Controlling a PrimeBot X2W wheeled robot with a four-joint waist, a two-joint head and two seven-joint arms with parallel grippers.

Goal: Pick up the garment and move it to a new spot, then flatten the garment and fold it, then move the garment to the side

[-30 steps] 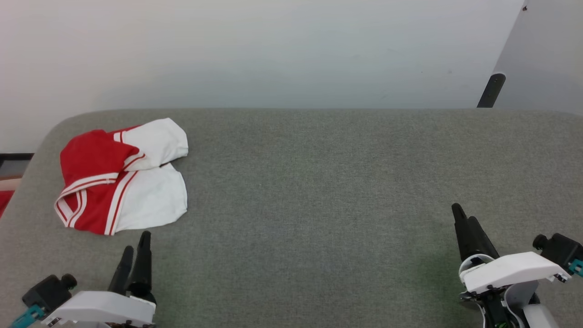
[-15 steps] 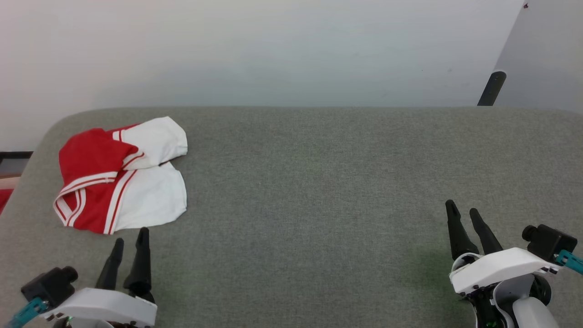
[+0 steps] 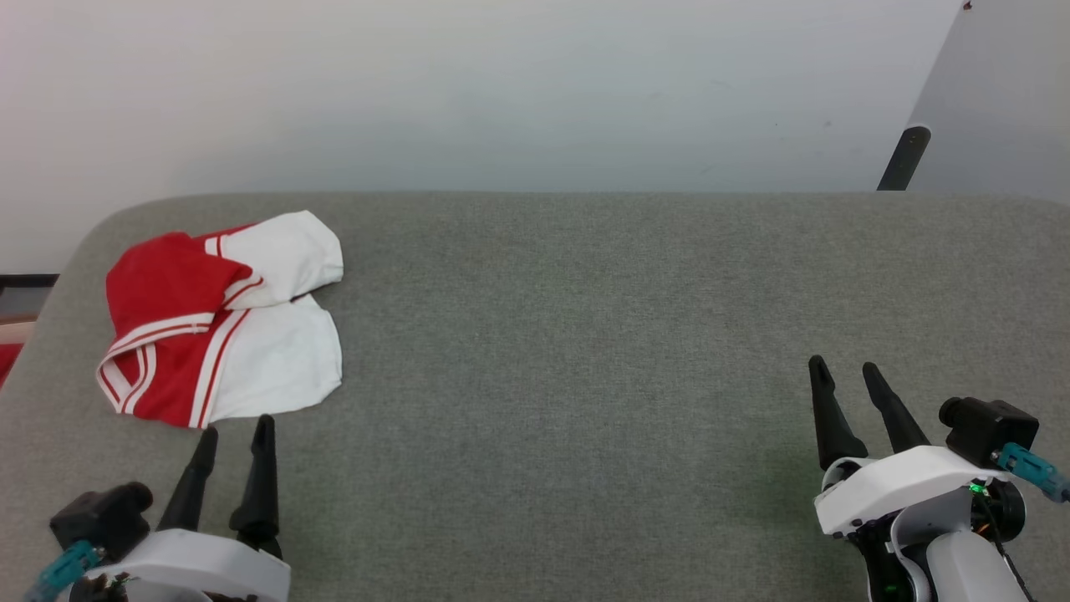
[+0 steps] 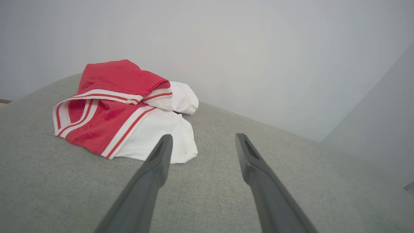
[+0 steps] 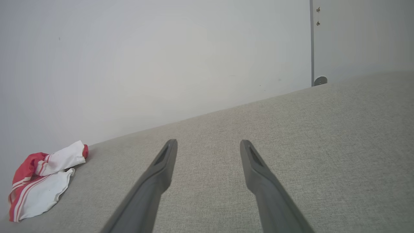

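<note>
Fabric, grey and coarse-woven, is seen covering one broad surface (image 3: 585,334) set before a pale wall (image 3: 501,84). One garment (image 3: 221,322) is laid on the surface's far left part, bunched (red body folded over, two white sleeves showing, striped trim along the seams). Two grippers are counted. The left gripper (image 3: 237,425) is held just beside the garment's near edge, its two fingers parted and empty, with their tips seen right at the cloth's edge. The right gripper (image 3: 843,364) is held well apart on the opposite side, likewise spread and empty. One dark post (image 3: 903,159) is seen beyond the surface at the far right.
</note>
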